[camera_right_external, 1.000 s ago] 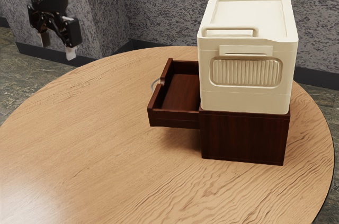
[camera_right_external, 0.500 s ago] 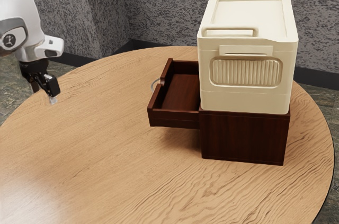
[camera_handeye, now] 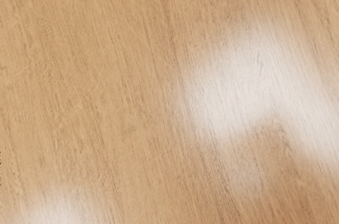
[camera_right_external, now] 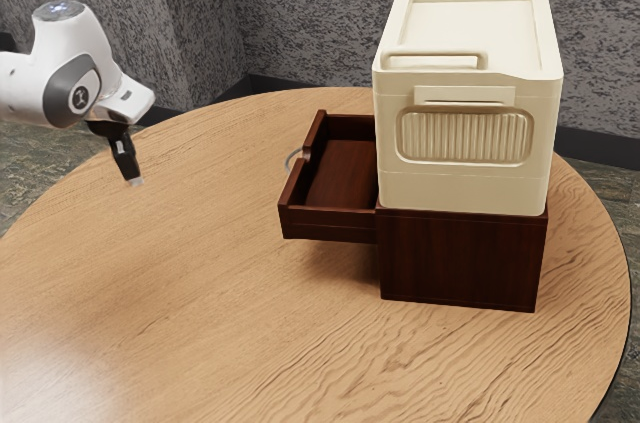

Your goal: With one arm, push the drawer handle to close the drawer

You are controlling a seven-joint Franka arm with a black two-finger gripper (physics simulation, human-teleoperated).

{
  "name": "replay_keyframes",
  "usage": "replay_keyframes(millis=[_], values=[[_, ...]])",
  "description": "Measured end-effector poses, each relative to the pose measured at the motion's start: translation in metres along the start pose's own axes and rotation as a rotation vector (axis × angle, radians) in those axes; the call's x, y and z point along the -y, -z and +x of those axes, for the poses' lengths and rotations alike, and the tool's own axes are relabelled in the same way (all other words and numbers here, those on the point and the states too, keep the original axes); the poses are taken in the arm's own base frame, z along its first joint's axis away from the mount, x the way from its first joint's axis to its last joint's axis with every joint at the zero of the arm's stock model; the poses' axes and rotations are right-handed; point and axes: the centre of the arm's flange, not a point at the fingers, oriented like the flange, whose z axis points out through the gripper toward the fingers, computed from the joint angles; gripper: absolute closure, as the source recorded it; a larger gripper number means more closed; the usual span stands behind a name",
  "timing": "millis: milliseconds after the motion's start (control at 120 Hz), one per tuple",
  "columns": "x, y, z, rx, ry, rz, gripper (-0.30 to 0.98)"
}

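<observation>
Black two-finger gripper (camera_right_external: 135,181): poised in air, well apart from the dark red-brown wooden cabinet (camera_right_external: 460,258), off toward the exterior view's left; degree of opening impossible to tell, nothing seen in its hold. Round, light-grained wooden table (camera_right_external: 200,323): beneath the cabinet. Cream, rib-panelled plastic box (camera_right_external: 465,185): atop the cabinet. Shallow, dark red-brown wooden drawer (camera_right_external: 330,224): extended from the cabinet, toward the exterior view's left. Curved grey metal handle (camera_right_external: 289,157): on the drawer's outer face, untouched. Step in hand, by judgement: approach, ahead of contact. Next move called for: travel toward the cabinet, level with the handle, then a straight push until flush.
</observation>
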Motion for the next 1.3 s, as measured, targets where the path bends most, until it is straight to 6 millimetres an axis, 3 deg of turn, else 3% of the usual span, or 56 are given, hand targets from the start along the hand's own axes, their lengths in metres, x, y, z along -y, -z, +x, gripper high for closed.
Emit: replay_keyframes(millis=[100, 175, 258, 308, 425, 617, 717, 908, 1108, 1300], values=[[0.001, -0.008, 0.002, -0.010, -0.088, -0.006, 0.02], [0.007, -0.029, 0.004, -0.007, -0.142, -0.030, 0.02], [0.029, -0.047, 0.000, -0.011, -0.174, -0.036, 0.02], [0.041, -0.057, 0.017, -0.025, -0.219, -0.032, 0.02], [0.047, -0.075, 0.062, -0.075, -0.311, -0.020, 0.02], [0.048, -0.097, 0.091, -0.112, -0.363, -0.118, 0.02], [0.042, -0.101, 0.101, -0.121, -0.393, -0.162, 0.02], [0.041, -0.085, 0.127, -0.180, -0.432, -0.189, 0.02], [0.029, -0.083, 0.160, -0.235, -0.477, -0.221, 0.50], [0.022, -0.082, 0.179, -0.269, -0.503, -0.227, 0.69]])
